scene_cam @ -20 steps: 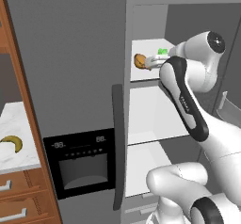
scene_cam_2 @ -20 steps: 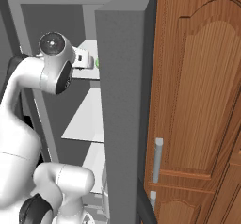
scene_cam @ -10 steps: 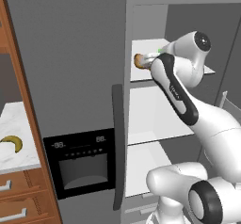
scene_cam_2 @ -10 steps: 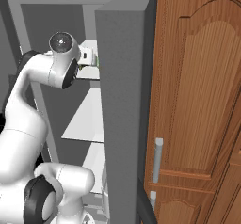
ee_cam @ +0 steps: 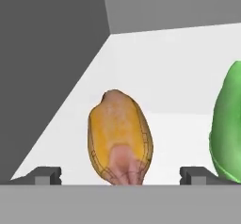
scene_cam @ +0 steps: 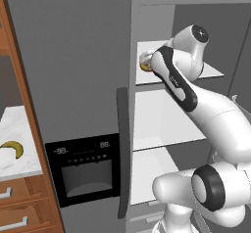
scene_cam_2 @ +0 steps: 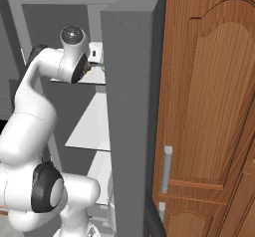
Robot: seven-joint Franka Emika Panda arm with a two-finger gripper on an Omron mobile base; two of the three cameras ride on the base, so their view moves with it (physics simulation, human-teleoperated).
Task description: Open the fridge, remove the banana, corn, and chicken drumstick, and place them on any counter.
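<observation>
Right now the gripper (ee_cam: pixel 120 175) has its jaws spread wide apart, one tip on each side of the chicken drumstick (ee_cam: pixel 120 140), which lies on the top white shelf (ee_cam: pixel 174 77) of the fridge (scene_cam: pixel 88 65). The tips do not touch the drumstick; nothing is clamped. The drumstick rests with its pale tapered end toward the hand and its rounded orange-brown end pointing deeper into the fridge. Just beside the drumstick, on the same shelf, lies the corn (ee_cam: pixel 228 129), a bright green husk apart from the drumstick and close to one finger tip. Behind the drumstick the shelf runs bare to the grey back wall.

From the left base view the white arm (scene_cam: pixel 206 109) reaches up to that top shelf and covers most of the drumstick (scene_cam: pixel 145 66). Beside the fridge's open side, the shut door carries a dark vertical handle (scene_cam: pixel 122 153) and the black dispenser panel (scene_cam: pixel 83 171). Right beside the fridge, the banana (scene_cam: pixel 12 149) lies on the marble desk (scene_cam: pixel 17 129).
</observation>
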